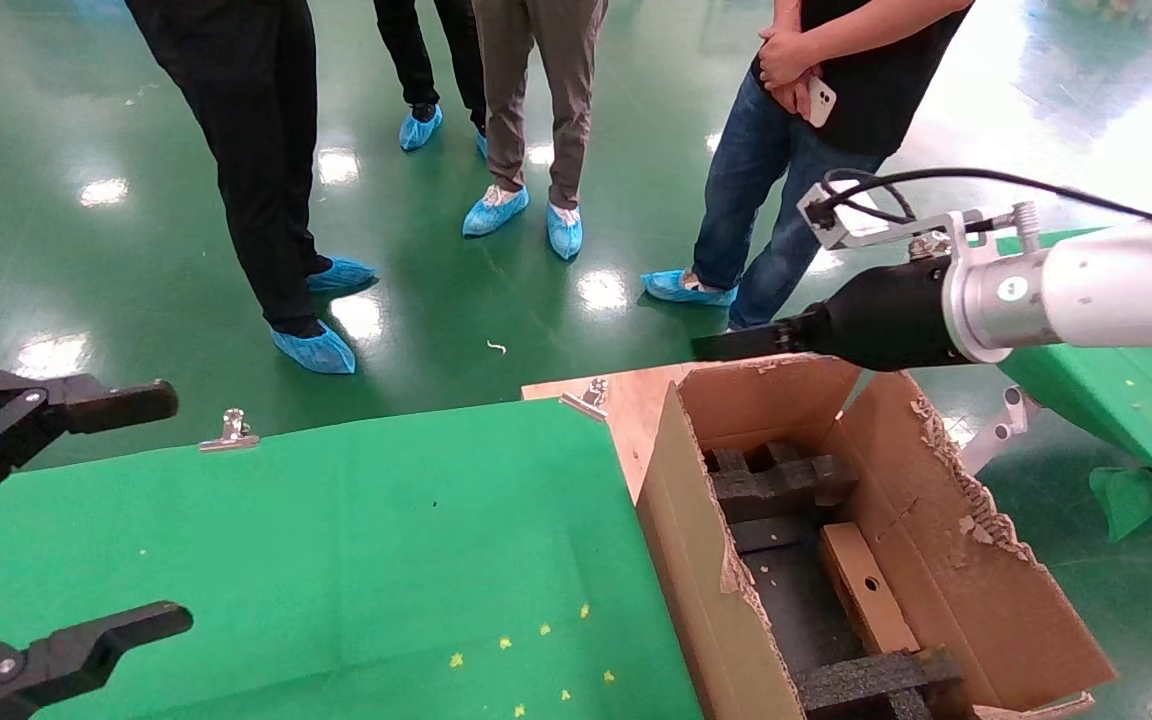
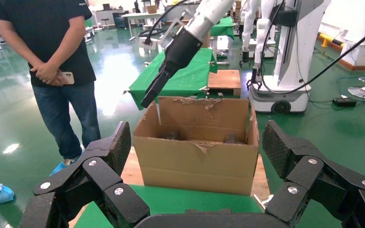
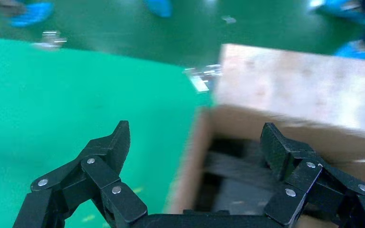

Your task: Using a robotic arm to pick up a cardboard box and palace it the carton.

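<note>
The carton (image 1: 696, 560), large with torn edges, stands at the right end of the table with black foam inserts (image 1: 781, 480) inside. The small cardboard box (image 1: 861, 575), with a round hole in it, lies inside the carton against its right wall. My right arm (image 1: 1116, 285) reaches in from the right. Its gripper (image 1: 726, 347) hovers above the carton's far edge, open and empty, as the right wrist view (image 3: 196, 130) shows over the carton's wall (image 3: 190, 156). My left gripper (image 1: 171, 510) is open and empty at the table's left edge, facing the carton (image 2: 195, 164).
A green cloth (image 1: 336, 560) covers the table, held by metal clips (image 1: 229, 432). A wooden board (image 1: 626, 400) lies under the carton. Several people stand on the green floor beyond the table. Another green-covered table (image 1: 1116, 390) is at the right.
</note>
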